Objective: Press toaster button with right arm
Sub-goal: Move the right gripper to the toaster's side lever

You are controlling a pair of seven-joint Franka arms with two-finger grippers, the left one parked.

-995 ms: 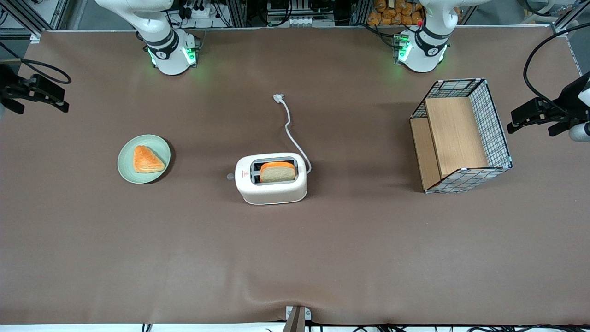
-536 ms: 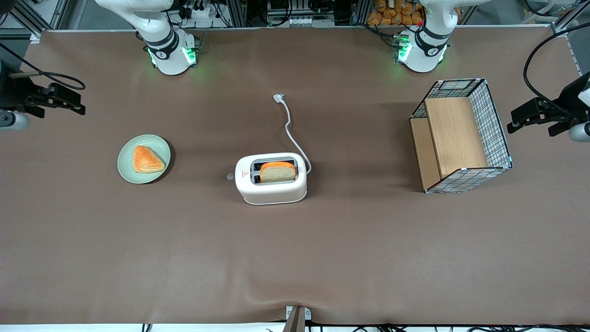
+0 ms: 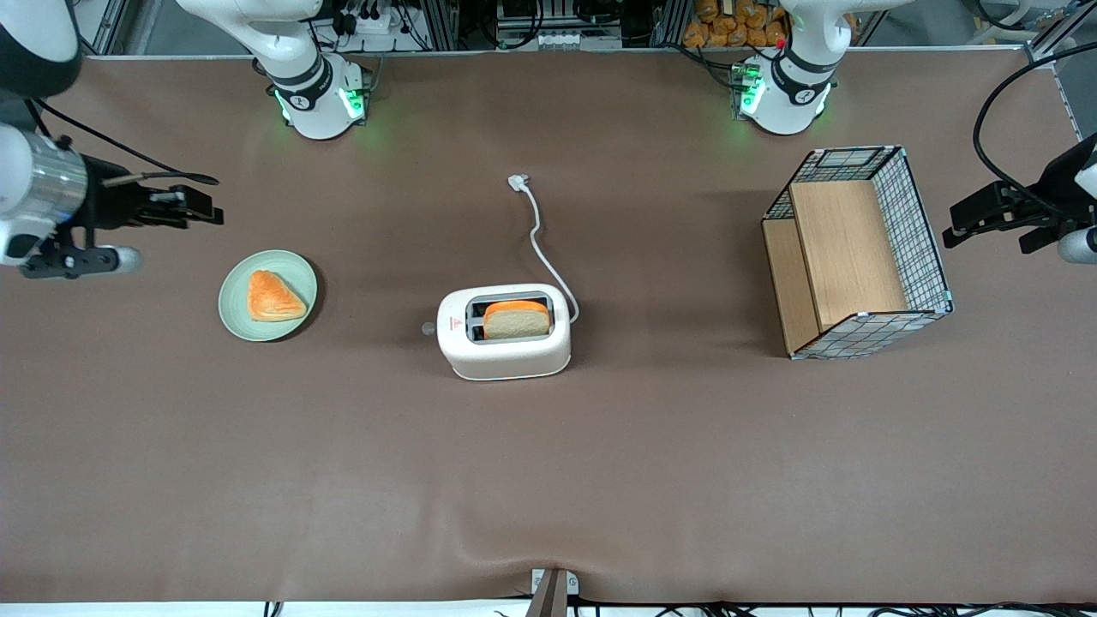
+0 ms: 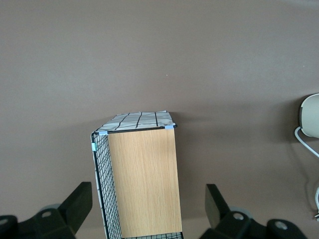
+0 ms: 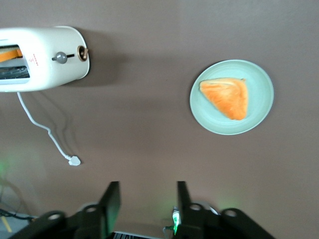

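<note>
Here the open gripper point(image 3: 201, 210) hangs near the plate point(image 3: 231, 310), well apart from the toaster point(image 3: 504, 351).

The right arm point(image 3: 38, 184) is cut off by the front view's edge; only its wrist and gripper point(image 3: 201, 206) show. The right wrist view crops the toaster point(image 5: 42, 57) at the frame edge, so just its button point(image 5: 61, 58) end shows. In the front view the button point(image 3: 427, 327) is a tiny grey speck. The left wrist view catches only a sliver of the toaster point(image 4: 311, 115), and the basket point(image 4: 139, 179) runs off the frame.
</note>
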